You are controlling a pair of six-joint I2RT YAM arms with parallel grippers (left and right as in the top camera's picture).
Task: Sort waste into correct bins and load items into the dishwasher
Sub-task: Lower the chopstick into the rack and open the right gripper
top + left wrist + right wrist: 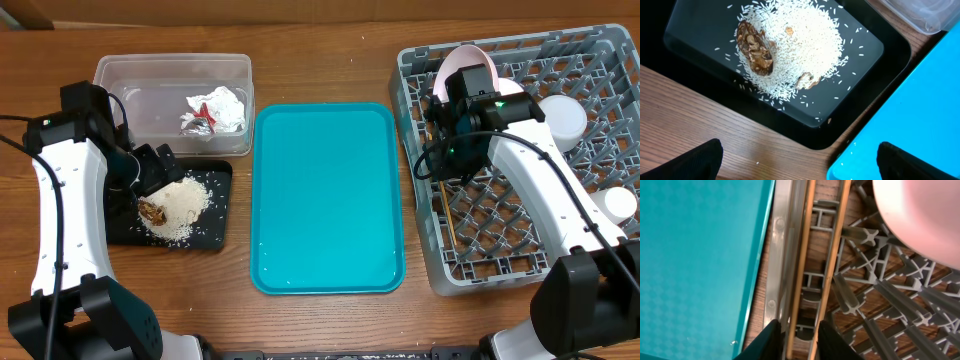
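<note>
My left gripper [150, 172] [800, 161] is open and empty over the near right corner of the black tray [216, 226] [695, 30]. The tray holds a pile of white rice [182, 198] [807, 42] and brown food scraps [152, 212] [755, 50]. The clear tub [120, 72] [927, 15] holds crumpled white tissue [222, 108] and a red wrapper [203, 108]. My right gripper [445, 160] [801, 342] is over the left edge of the grey dish rack [600, 55] [890, 305]. Its fingers are slightly apart around the wooden chopsticks [448, 215] [802, 255], which lie in the rack.
The teal serving tray [325, 200] [920, 100] [695, 255] lies between the bins and the rack, with a few rice grains on it. A pale bowl [462, 60] [925, 215] stands in the rack's back left. White cups [562, 115] sit at its right.
</note>
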